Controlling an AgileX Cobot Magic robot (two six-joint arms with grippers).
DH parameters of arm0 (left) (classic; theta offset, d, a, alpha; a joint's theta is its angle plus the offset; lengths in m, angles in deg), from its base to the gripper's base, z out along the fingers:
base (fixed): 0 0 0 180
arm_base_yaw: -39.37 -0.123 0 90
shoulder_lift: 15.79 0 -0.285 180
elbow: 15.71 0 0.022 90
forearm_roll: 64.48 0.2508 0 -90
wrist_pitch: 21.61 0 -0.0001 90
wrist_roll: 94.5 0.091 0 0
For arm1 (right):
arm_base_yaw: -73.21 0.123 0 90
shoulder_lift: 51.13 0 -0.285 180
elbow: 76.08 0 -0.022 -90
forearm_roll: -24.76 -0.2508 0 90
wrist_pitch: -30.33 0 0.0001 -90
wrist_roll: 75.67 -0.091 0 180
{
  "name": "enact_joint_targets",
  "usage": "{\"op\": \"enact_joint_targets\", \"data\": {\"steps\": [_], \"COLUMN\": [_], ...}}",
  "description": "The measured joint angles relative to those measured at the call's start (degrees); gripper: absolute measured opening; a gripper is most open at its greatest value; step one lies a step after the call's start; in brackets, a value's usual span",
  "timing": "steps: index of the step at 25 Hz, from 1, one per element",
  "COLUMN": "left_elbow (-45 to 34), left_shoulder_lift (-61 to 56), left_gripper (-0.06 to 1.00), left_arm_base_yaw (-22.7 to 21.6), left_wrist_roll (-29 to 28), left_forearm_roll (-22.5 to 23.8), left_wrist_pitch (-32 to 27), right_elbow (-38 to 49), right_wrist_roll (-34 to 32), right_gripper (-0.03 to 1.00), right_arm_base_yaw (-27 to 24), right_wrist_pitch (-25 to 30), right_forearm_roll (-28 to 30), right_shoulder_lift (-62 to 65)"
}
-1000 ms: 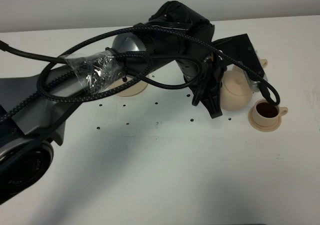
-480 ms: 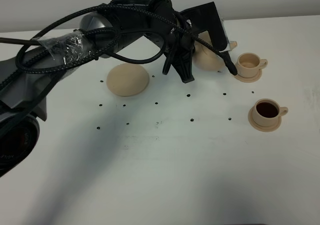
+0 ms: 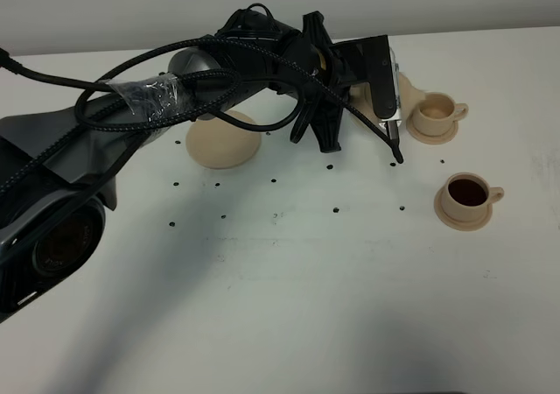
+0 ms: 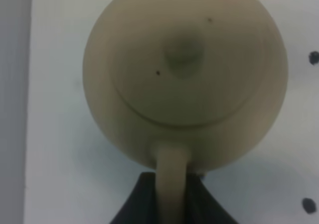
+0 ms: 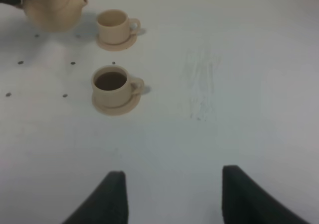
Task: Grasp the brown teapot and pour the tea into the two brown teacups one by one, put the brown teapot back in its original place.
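Pinched between the fingers of the left pincer [image 4: 171, 180]: the loop handle of the brown teapot [image 4: 184, 74], round body just ahead of the tips, lid knob blurred. From the high camera, partly hidden behind the arm. From the right wrist: spout toward the empty teacup [image 5: 113, 25], filled teacup [image 5: 110, 83] nearer. Right pincer [image 5: 172, 179] spread, holding nothing, both cups well ahead.

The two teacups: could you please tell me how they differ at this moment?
The front teacup holds dark tea; the back teacup looks empty, its inside pale. The back teacup stands close to the spout of the teapot; the front teacup stands well clear of it. Both are tan, upright, on matching saucers, handles pointing the same way.
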Motion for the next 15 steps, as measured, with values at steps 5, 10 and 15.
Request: {"op": "enact_joint_targets", "data": {"steps": [5,10,15], "left_elbow": [0.0,0.0,0.0], "left_shoulder_lift": [0.0,0.0,0.0], "left_gripper": [0.13,0.13,0.13], "left_arm_base_yaw": [-0.86,-2.64,-3.43], "left_wrist_roll": [1.17,4.68,11.35], "left_forearm_roll": [-0.23,-1.6,-4.15], "left_wrist_pitch": [2.06,1.69,1.94], "right_elbow": [0.0,0.0,0.0], "right_wrist_roll": [0.0,0.0,0.0], "right_gripper": [0.42,0.42,0.42], "right_arm_base_yaw": [0.0,0.0,0.0], "right_wrist_pitch": [0.0,0.0,0.0], "right_forearm_roll": [0.0,0.0,0.0], "right_shoulder_lift": [0.0,0.0,0.0]}}
